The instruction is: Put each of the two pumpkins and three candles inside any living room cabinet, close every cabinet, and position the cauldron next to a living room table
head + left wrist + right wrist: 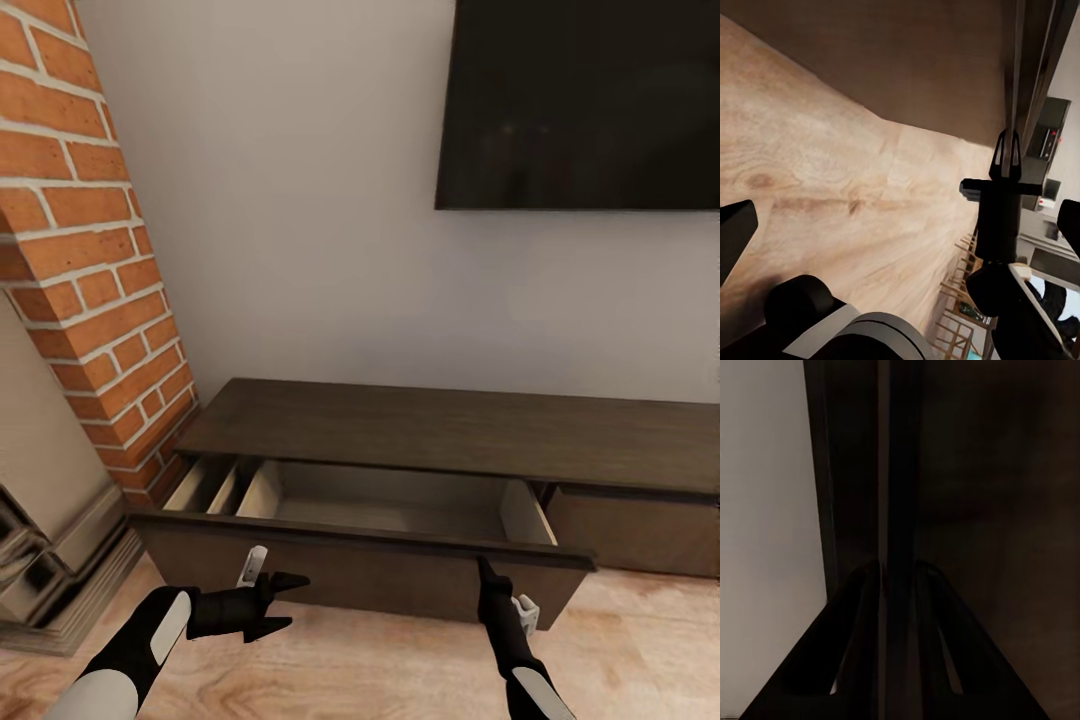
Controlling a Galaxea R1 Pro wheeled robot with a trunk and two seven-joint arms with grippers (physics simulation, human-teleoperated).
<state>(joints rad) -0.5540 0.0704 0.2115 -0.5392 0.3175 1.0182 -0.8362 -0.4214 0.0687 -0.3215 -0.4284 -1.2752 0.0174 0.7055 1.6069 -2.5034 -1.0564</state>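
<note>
The long dark-brown cabinet (450, 430) stands against the wall with its left drawer (360, 560) pulled out; the part of its inside that I can see holds nothing. My right gripper (486, 572) points up at the drawer front's top edge. In the right wrist view its fingers (862, 592) sit on either side of that edge (898, 472), shut on it. My left gripper (283, 603) hovers open just in front of the drawer's left part, holding nothing. The pumpkins, candles, cauldron and table are out of view.
A red brick chimney column (90, 250) and a stone hearth base (50, 560) stand left of the cabinet. A black TV (580, 100) hangs on the wall above. The cabinet's right front (640, 530) is closed. Wooden floor (380, 670) lies below.
</note>
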